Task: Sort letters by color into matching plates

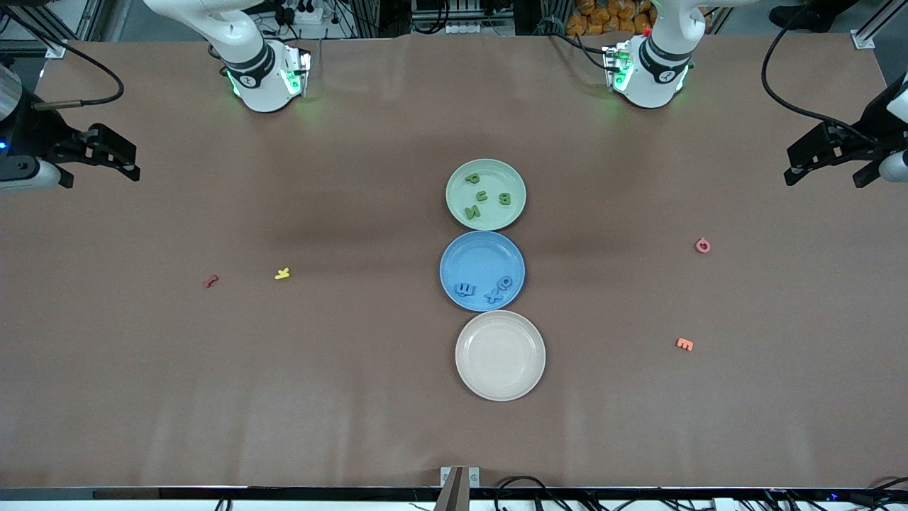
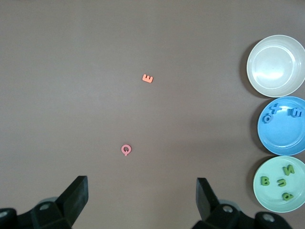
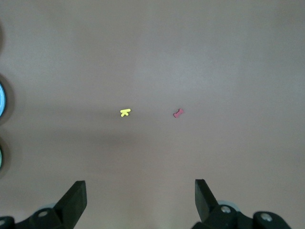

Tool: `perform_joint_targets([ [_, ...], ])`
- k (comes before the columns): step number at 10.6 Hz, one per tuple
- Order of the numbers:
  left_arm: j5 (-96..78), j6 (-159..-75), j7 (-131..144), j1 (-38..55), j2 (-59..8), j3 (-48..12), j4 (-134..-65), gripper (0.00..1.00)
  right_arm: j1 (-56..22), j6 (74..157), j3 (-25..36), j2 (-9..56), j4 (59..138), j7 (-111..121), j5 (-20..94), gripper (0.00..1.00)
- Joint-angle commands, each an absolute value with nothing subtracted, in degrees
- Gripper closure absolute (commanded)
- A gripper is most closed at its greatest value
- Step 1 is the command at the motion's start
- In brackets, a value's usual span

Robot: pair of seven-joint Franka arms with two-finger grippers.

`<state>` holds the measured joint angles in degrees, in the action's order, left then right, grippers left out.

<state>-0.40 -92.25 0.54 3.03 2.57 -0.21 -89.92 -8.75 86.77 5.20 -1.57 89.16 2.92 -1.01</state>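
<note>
Three round plates stand in a line down the middle of the brown desk (image 1: 284, 397), each just beside the next. Nearest the front camera is the beige-white plate (image 1: 500, 387), which holds nothing. Next comes the blue plate (image 1: 474, 257), carrying three blue letters in the part nearest the camera: an E (image 1: 465, 289), an X (image 1: 493, 296) and an O (image 1: 505, 282). Farthest of the three is the mint green plate (image 1: 454, 191), carrying four green letters: a P (image 1: 472, 179), a U (image 1: 481, 196), a B (image 1: 504, 199) and an N (image 1: 472, 211).

Loose letters lie on the bare desk well apart from the plates. Toward the left arm's end, an orange E (image 1: 684, 344) lies nearer the camera and a pink Q (image 1: 702, 245) lies farther from it. Toward the right arm's end, a yellow K (image 1: 282, 273) and a red letter (image 1: 211, 281) of unclear shape lie near each other, level with the blue plate.

The left gripper (image 1: 826, 165) hangs above the desk at the left arm's end; in the left wrist view its jaws stand wide apart and hold nothing, with the pink Q and orange E on the desk below them. The right gripper (image 1: 106, 157) hangs above the desk at the right arm's end; in the right wrist view its jaws stand likewise wide apart and empty, over the yellow K and the red letter.
</note>
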Motion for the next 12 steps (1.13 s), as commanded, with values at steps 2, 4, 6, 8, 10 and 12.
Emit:
perform_joint_targets([
  [2, -1.4, -92.3, -1.1, 2.8, 3.1, -0.2, -89.9, 0.0, -8.1, 85.5, 5.2, -1.6, 88.2, 3.8, -1.5, 0.0],
  [4, -1.4, -92.3, -1.1, 2.8, 3.1, -0.2, -89.9, 0.0, -7.6, 86.3, 5.2, -1.8, 89.1, 3.8, -1.3, 0.0],
  [6, -1.4, -92.2, -1.1, 2.8, 3.1, -0.2, -89.9, 0.0, -7.0, 87.0, 5.1, -1.8, 89.6, 3.8, -1.1, 0.0],
  [8, -1.4, -92.2, -1.1, 2.9, 3.1, -0.2, -89.9, 0.0, -6.6, 87.1, 5.1, -1.9, 89.8, 3.8, 0.3, 0.0],
  [10, -1.4, -92.1, -1.1, 2.9, 3.1, -0.3, -89.9, 0.0, -6.2, 88.8, 5.1, -2.7, 91.5, 3.8, 0.9, 0.0],
  [12, -1.4, -92.1, -1.1, 2.9, 3.1, -0.2, -89.9, 0.0, -5.9, 89.6, 5.1, -3.1, 92.2, 3.8, 0.9, 0.0],
])
